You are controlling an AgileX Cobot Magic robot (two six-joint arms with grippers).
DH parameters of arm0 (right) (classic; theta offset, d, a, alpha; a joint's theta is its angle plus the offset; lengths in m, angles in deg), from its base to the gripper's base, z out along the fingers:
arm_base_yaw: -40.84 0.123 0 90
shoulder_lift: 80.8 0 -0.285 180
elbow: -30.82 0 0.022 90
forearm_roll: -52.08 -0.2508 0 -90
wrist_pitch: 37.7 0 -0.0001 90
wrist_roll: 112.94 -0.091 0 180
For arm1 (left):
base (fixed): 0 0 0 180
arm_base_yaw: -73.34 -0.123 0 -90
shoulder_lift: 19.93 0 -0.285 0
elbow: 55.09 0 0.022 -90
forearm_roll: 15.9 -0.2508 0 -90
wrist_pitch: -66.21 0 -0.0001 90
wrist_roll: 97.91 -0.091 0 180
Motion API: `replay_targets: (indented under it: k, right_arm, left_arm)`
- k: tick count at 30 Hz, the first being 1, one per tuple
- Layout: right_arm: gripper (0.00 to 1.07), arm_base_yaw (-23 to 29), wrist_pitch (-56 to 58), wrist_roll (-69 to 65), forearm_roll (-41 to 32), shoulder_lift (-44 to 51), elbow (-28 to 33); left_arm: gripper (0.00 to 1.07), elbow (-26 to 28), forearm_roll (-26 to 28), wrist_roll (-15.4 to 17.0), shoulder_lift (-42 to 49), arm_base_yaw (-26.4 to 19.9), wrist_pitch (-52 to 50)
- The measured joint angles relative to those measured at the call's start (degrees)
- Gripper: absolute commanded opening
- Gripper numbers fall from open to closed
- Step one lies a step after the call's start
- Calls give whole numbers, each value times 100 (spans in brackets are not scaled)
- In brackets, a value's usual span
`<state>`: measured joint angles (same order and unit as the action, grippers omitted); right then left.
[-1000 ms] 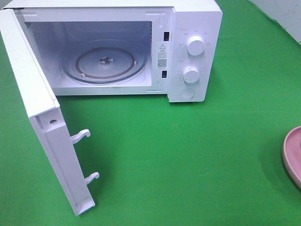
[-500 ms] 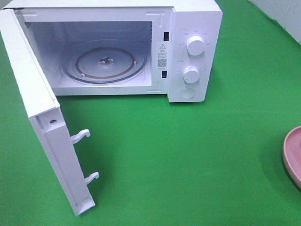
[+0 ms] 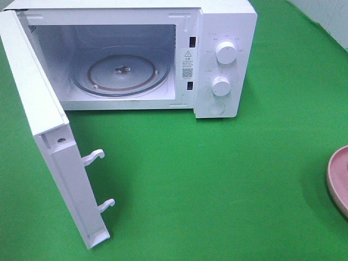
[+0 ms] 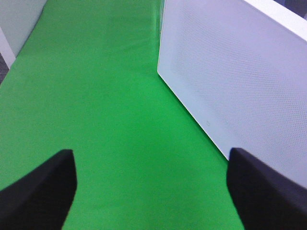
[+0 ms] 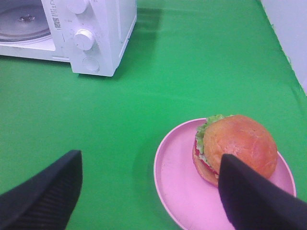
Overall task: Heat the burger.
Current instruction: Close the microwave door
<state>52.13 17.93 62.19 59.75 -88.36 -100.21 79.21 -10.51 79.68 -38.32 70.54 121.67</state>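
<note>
- Nothing in the high view has shifted over the last second; the microwave (image 3: 136, 60) still stands with its door (image 3: 51, 136) swung wide, ready for loading
- The burger (image 5: 235, 148) waits on the pink plate (image 5: 182, 191), lower right of the right wrist frame
- The left gripper (image 4: 151, 189) and right gripper (image 5: 148, 191) both have jaws released, empty

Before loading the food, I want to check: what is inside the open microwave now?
Inside the microwave only the glass turntable shows, with nothing on it. The near left corner of the cavity is covered by the open door.

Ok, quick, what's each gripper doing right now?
Left gripper: open, empty, beside the microwave door.
Right gripper: open, empty, above the burger on its pink plate.
</note>
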Motion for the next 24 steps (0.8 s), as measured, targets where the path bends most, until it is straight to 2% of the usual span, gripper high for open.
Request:
replay_targets:
  k: [1,2,3,4,5,7,10,11,12,13,19,21,24]
  right_arm:
    - [75,0,0,0,0,0,0]
    - [75,0,0,0,0,0,0]
    - [75,0,0,0,0,0,0]
    - [75,0,0,0,0,0,0]
    - [75,0,0,0,0,0,0]
    - [75,0,0,0,0,0,0]
    - [75,0,0,0,0,0,0]
    - [75,0,0,0,0,0,0]
    - [75,0,0,0,0,0,0]
    - [75,0,0,0,0,0,0]
    - [75,0,0,0,0,0,0]
    - [75,0,0,0,0,0,0]
    - [75,0,0,0,0,0,0]
  left_arm:
    - [67,0,0,0,0,0,0]
    - [53,0,6,0,-120,0,-69]
    - [53,0,6,0,-120,0,-69]
    - [42,0,40,0,-327,0,-206]
    - [42,0,40,0,-327,0,-206]
    - [25,0,57,0,-659,0,-481]
    - [20,0,57,0,-745,0,-550]
    - [9,0,57,0,-911,0,-751]
    - [9,0,57,0,-911,0,-751]
    - [0,0,57,0,-1083,0,-974]
    - [0,0,57,0,-1484,0,-1644]
    - [0,-57,57,0,-1856,0,-2326]
    - [0,-155,57,0,-2040,0,-2704]
